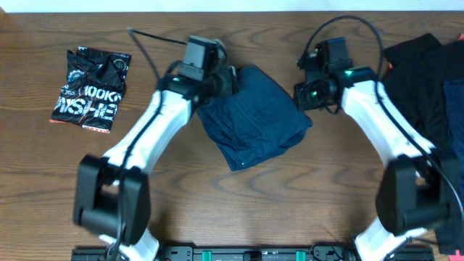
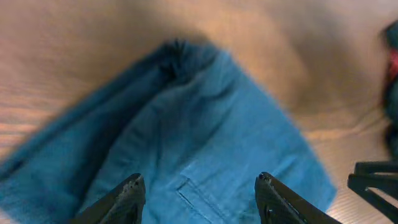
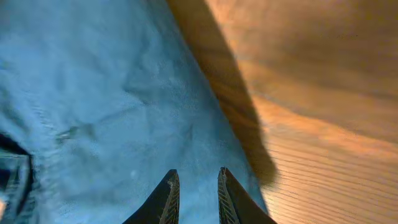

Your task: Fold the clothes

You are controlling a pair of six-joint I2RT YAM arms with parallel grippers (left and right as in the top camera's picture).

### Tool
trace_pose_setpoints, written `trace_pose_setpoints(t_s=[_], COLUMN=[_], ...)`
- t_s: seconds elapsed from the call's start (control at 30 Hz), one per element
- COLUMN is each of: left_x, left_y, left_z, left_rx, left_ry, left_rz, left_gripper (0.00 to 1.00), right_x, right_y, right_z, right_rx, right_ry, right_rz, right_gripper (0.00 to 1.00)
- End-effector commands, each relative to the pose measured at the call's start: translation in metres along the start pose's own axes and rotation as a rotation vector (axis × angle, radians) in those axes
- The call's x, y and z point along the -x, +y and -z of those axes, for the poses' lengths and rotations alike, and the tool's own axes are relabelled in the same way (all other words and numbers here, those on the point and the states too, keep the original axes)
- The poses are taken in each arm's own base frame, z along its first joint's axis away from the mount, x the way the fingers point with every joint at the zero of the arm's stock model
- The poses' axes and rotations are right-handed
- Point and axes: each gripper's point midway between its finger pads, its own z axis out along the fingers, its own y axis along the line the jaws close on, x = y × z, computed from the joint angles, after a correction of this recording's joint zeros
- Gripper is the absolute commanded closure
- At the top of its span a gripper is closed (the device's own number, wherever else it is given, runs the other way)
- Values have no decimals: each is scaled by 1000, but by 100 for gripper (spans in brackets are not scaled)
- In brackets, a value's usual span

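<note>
A blue denim garment point(image 1: 254, 119) lies folded into a rough square at the middle of the wooden table. My left gripper point(image 1: 229, 77) is at its far left corner. In the left wrist view its jaws point(image 2: 200, 182) are wide open just above the cloth point(image 2: 205, 118), holding nothing. My right gripper point(image 1: 301, 93) is at the garment's far right edge. In the right wrist view its fingers point(image 3: 196, 175) stand a narrow gap apart over the cloth point(image 3: 112, 99), with nothing visibly between them.
A black snack bag point(image 1: 90, 90) lies at the left of the table. A pile of dark clothes point(image 1: 424, 76) with a blue piece point(image 1: 455, 101) sits at the right edge. Bare wood point(image 3: 323, 137) lies beside the garment.
</note>
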Motion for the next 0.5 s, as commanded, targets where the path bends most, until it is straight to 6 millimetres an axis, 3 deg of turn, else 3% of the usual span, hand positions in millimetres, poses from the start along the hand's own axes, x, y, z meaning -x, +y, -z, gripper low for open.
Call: trace_pose_setpoints(t_s=[0.0, 0.1, 0.23, 0.47], left_x=[-28, -44, -51, -75], left_y=[24, 57, 90, 109], left_z=[-34, -47, -45, -43], left_rx=[44, 147, 262, 332], left_ry=[112, 170, 194, 287], left_rz=[-14, 26, 79, 127], left_gripper=[41, 46, 46, 48], right_x=[-14, -27, -44, -68], right_y=[10, 10, 8, -1], right_z=[-24, -38, -49, -62], right_rx=[33, 32, 24, -7], right_ry=[73, 131, 206, 294], right_rz=[-40, -60, -68, -104], right_gripper=[80, 80, 80, 82])
